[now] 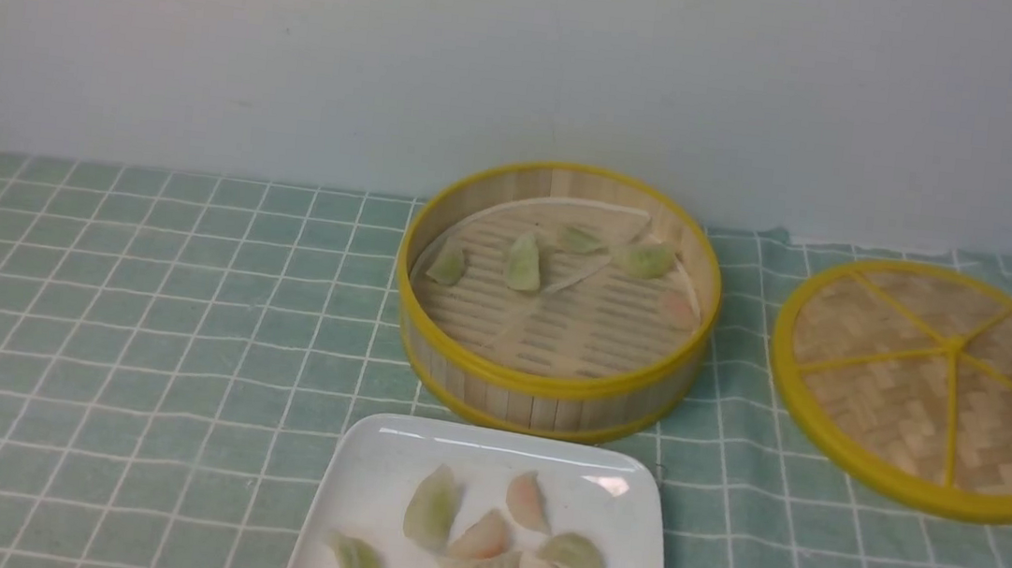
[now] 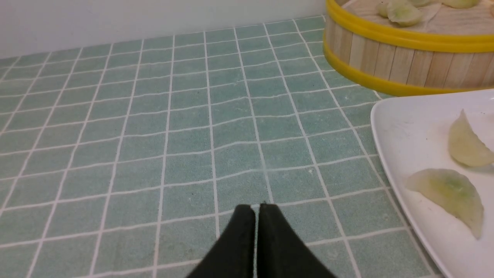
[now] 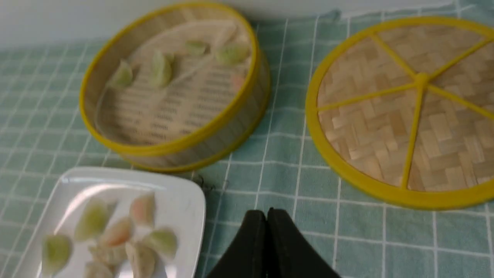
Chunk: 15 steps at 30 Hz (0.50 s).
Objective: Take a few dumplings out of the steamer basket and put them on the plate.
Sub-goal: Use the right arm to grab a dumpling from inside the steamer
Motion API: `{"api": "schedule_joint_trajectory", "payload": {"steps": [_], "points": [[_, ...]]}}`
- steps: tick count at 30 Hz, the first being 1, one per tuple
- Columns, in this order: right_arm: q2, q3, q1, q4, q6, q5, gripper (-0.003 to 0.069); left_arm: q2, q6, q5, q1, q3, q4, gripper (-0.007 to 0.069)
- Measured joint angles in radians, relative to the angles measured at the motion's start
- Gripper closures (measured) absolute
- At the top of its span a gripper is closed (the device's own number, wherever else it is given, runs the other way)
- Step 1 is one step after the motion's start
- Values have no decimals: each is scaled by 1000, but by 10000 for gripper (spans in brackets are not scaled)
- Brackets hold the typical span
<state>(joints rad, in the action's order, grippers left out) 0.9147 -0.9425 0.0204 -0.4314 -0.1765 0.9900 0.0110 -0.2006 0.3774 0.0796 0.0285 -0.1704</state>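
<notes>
Dumplings (image 1: 432, 509), seemingly eight, crowd the plate (image 1: 374, 468); wrist views alone show both jaws pressed together.

Bamboo, gloss and matt cloth
The steamer basket (image 1: 541, 401) is pale matt bamboo slats with smooth yellow rims; the woven lid (image 1: 879, 399) is rougher plaited bamboo. The plate (image 1: 374, 468) is glossy white. The dumplings (image 1: 524, 262) have translucent skin. The table (image 1: 137, 302) wears a matt, grainy cloth (image 2: 193, 135).
</notes>
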Motion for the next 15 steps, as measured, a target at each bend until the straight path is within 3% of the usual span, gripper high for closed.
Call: {"api": "schedule_joint_trajectory", "payload": {"steps": [3,7,15], "points": [[191,-160,-20,-19,-72,76,672,0,0,0,0,0,0,631],[297,-251,-93,22,-74,86,672,0,0,0,0,0,0,631],[537,-432,-339,255,49,99,664,0,0,0,0,0,0,631]]}}
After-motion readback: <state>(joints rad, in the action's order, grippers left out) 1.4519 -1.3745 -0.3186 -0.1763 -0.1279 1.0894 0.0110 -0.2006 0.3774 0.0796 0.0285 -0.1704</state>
